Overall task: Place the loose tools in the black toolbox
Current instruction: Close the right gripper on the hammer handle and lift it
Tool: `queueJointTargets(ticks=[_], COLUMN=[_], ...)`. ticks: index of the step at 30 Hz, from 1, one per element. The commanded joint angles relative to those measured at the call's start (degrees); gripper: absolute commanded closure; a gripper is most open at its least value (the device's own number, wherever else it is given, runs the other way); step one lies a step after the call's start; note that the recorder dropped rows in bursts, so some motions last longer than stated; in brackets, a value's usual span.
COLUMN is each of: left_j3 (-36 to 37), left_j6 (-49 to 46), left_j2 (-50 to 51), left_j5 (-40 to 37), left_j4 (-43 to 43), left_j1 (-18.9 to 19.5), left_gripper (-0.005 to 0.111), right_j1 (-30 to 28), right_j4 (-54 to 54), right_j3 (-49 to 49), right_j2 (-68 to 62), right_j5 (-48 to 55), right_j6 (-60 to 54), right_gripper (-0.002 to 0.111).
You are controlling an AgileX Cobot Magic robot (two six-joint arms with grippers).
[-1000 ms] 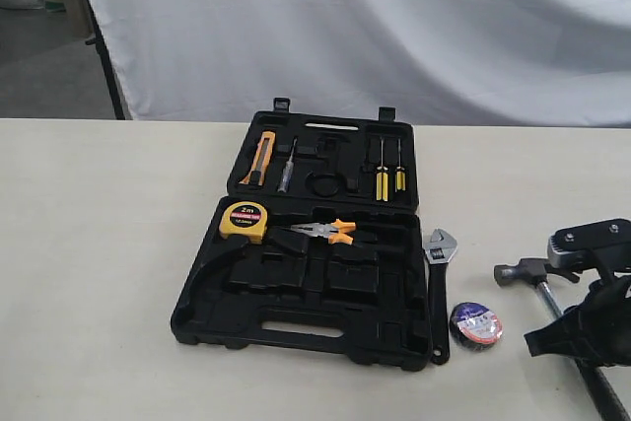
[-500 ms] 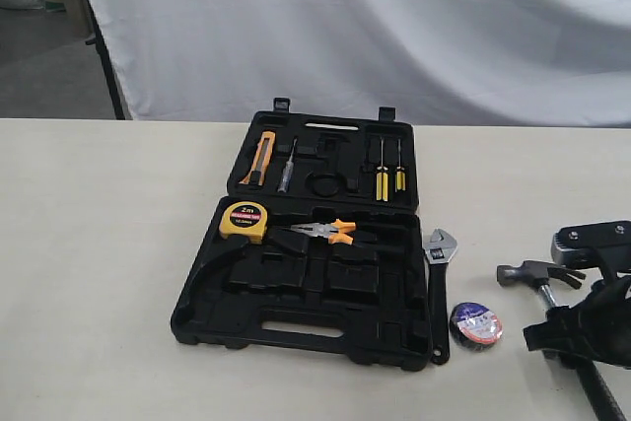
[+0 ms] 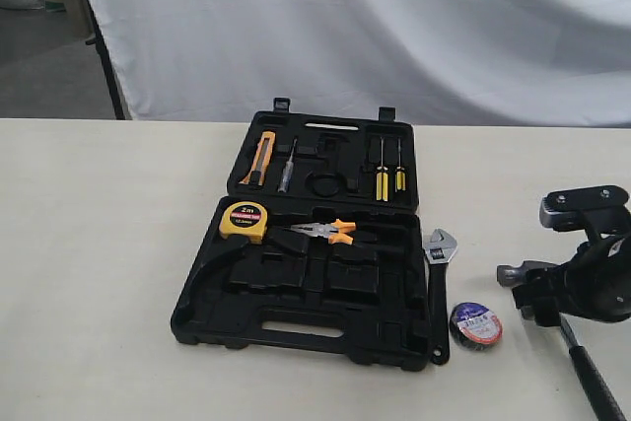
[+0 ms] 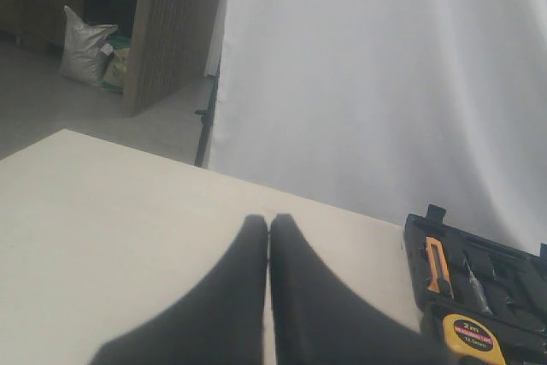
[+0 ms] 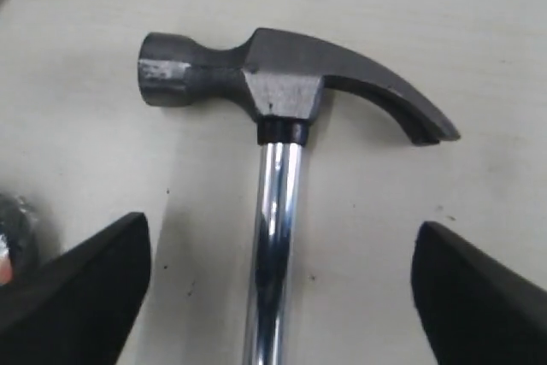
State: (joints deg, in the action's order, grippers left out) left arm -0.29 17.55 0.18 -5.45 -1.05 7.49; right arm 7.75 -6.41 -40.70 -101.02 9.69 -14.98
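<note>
While hammer (image 5: 282, 83) lies flat on table (image 5: 479, 23), R gripper (image 5: 278, 232) wide apart astride it, L gripper (image 4: 269, 226) together.

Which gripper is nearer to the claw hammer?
Right. The right gripper stands open astride the hammer shaft below its head; the left gripper is shut to the left of the toolbox.

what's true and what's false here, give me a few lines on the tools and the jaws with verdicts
The hammer lies on the table, outside the toolbox. True.
The right gripper has its jaws shut on the hammer's shaft. False: they stand open, one either side of it.
The wrench lies inside the toolbox. False: it lies on the table beside it.
The tape measure sits in the toolbox. True.
The left gripper has its jaws shut. True.
</note>
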Motion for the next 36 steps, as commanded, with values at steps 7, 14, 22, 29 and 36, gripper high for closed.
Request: queueJointTargets(ticks=[7, 14, 22, 29, 36], left_j3=[-0.15, -0.15, -0.15, -0.15, -0.15], left_j6=[0.27, 0.27, 0.27, 0.27, 0.27], left_j2=[-0.18, -0.18, -0.18, -0.18, -0.18], left_j5=[0.41, 0.41, 0.41, 0.41, 0.41], left_j4=[-0.25, -0.25, -0.25, -0.25, -0.25], left_j1=[1.45, 1.45, 1.45, 1.45, 1.45], left_gripper=[0.106, 0.106, 0.106, 0.106, 0.106], right_j1=[-0.34, -0.34, -0.23, -0.12, 7.00], right_j4=[0.59, 0.59, 0.49, 0.28, 0.45], right_j3=[-2.94, -3.06, -3.10, -3.10, -4.93], right_j2=[-6.21, -4.58, 1.02, 7.37, 10.15], right_j5=[1.35, 2.68, 5.23, 5.65, 1.36], right_j6=[-0.80, -0.80, -0.66, -0.66, -1.88], right_gripper=[0.108, 0.109, 0.109, 0.109, 0.109])
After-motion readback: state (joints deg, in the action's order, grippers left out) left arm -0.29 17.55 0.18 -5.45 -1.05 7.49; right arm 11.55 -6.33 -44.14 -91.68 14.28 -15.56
